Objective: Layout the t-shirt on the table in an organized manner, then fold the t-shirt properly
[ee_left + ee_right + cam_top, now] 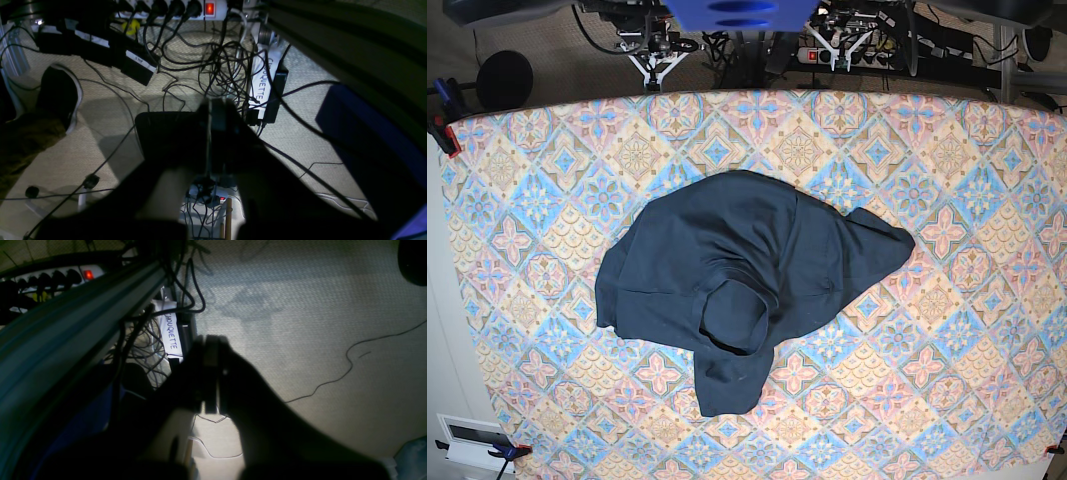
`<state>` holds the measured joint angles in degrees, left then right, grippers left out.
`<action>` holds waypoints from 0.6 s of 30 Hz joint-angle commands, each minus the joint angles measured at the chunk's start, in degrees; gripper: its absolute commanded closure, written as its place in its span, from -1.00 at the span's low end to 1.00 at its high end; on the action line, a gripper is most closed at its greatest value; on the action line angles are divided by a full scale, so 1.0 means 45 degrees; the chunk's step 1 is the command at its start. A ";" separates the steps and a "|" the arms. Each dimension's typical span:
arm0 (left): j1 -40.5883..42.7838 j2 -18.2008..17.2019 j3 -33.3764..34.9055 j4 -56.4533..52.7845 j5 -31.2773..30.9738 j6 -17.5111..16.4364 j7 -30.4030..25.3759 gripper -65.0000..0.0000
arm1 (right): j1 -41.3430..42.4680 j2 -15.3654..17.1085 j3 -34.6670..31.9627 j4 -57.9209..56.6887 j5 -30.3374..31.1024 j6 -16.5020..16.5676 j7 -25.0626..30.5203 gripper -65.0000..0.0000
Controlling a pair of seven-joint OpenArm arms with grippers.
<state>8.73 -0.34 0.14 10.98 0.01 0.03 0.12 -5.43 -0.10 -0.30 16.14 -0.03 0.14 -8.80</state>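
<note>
The t-shirt (747, 280) lies in a crumpled heap at the middle of the tabletop (547, 150), not yet spread out. Its bulk runs roughly crosswise, from a rounded edge on one side to a pointed lobe on the other, while a narrower flap hangs from the heap toward the near edge of the tabletop. A folded hump sits on top near the heap's centre, so the cloth is doubled over itself there.

Both arms are parked well beyond the far edge of the tabletop, away from the shirt. Seen from the base camera, the right arm's fingers (655, 55) sit above the shirt's rounded side and the left arm's fingers (842, 40) above its pointed side, so each arm is nearer to its own end of the cloth, and neither is clearly closer overall. The shirt lies straight out from both, across the tabletop's far edge.

In the wrist views, the left fingers (209, 133) and the right fingers (210, 373) each show pressed together with hardly a gap, holding nothing, hanging over the floor and its tangle of cables (227, 63) beside a power strip (186, 8).
</note>
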 commanded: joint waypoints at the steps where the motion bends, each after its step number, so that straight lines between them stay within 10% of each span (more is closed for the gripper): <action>1: 0.0082 -0.0013 0.0017 0.0011 0.0007 0.0042 -0.0036 1.00 | -0.0014 0.0032 -0.0022 0.0076 0.0037 -0.0002 0.0089 0.99; 18: 0.0062 -0.0013 0.0017 0.0011 -0.0071 0.0042 -0.0056 1.00 | -0.0014 0.0032 -0.0022 0.0076 0.0037 -0.0002 0.0089 0.99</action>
<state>8.75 -0.34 0.12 10.98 -0.03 0.03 -0.01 -5.43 -0.10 -0.30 16.14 -0.01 0.12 -8.80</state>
